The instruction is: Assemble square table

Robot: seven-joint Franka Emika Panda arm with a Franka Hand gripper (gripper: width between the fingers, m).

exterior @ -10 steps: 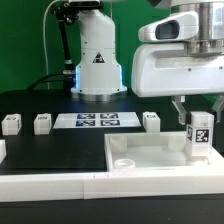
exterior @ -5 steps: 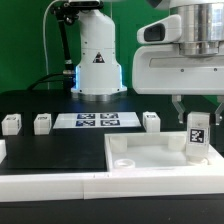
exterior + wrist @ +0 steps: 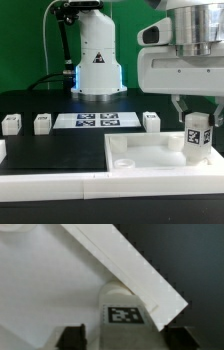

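Along the back of the black bench (image 3: 60,150) lies the marker board (image 3: 97,121). A spare leg post (image 3: 11,124) and a second spare leg post (image 3: 42,123) stand to the exterior view's left of it, and a third spare leg post (image 3: 150,120) stands just to its right. All three are well clear of the arm. Behind them rises the robot base (image 3: 98,60). The square table slab (image 3: 150,150) lies flat at the front, with a raised corner socket (image 3: 122,160) showing. The arm reaches down from the exterior view's upper right, wrist vertical and fingers pointing straight down. The claw (image 3: 197,115) hangs directly over the tagged leg post (image 3: 197,138), which stands slightly tilted at the slab's corner on the exterior view's right. Whether the post is seated in a socket cannot be told. In the wrist view the post (image 3: 124,308) sits between the two fingers (image 3: 72,336) with a gap on the left side. The claw (image 3: 125,339) is released and grasps nothing.
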